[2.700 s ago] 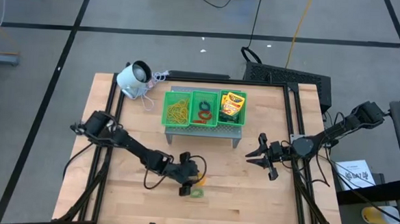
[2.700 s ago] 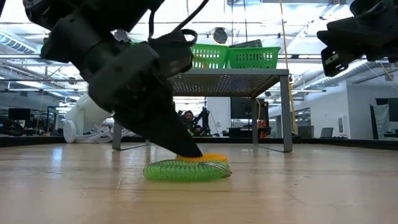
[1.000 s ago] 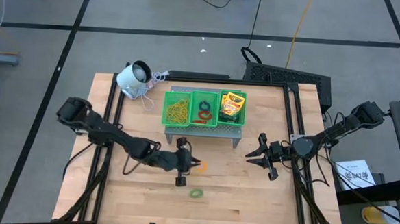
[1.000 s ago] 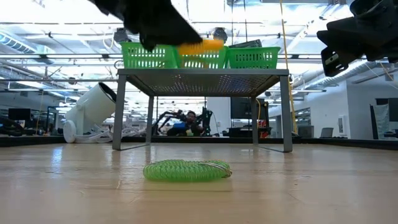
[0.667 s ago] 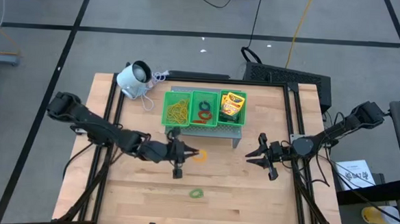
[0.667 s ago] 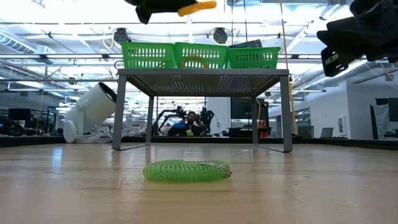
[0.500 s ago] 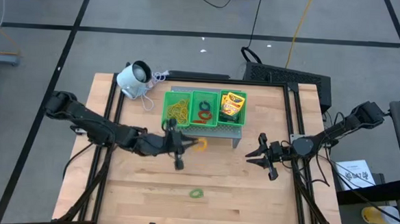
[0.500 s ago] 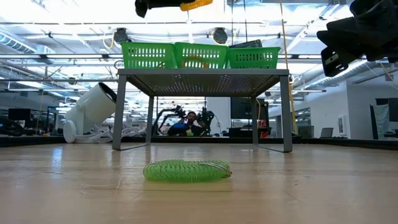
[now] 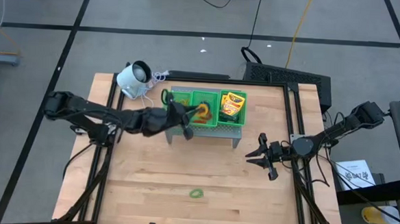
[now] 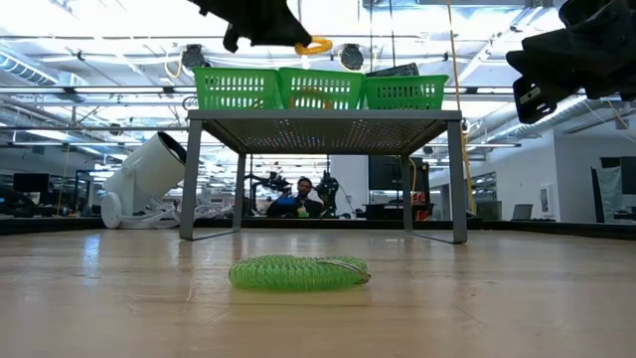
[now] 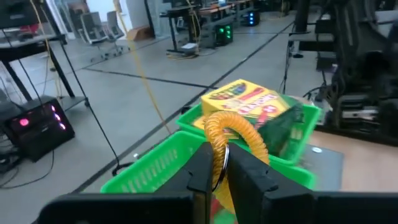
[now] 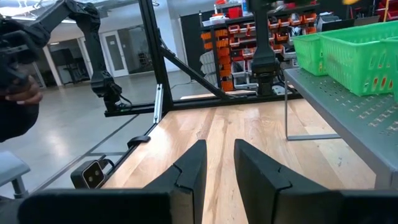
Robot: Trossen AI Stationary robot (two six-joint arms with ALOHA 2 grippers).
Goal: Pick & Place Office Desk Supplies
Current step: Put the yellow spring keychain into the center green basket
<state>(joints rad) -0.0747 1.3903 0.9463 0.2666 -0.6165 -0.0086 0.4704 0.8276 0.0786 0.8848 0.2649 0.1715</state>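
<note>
1. Overhead, the left gripper (image 9: 194, 116) pinched an orange ring (image 9: 203, 112) above the green tray's (image 9: 213, 122) middle compartment
2. Right gripper (image 9: 258, 156), fingers slightly apart and empty, waited right of the tray
3. Green ring (image 9: 196, 193) lay on the table well below the tray

Pale wooden tabletop (image 9: 237, 189) — planked, smooth, low satin sheen in the low view. Green three-part tray (image 10: 328, 91) of lattice-walled plastic, slightly glossy. It sits on a grey metal stand (image 10: 323, 117) with a perforated top and matt finish. Coiled green ring (image 10: 299, 272), translucent ribbed plastic, glossy. Coiled orange ring (image 11: 236, 130) — same ribbed, shiny plastic, pinched between matt black fingers (image 11: 200, 171). Yellow-and-green crayon box (image 11: 249, 106), printed card with a light sheen. White round-headed device (image 9: 133, 77), smooth plastic.
</note>
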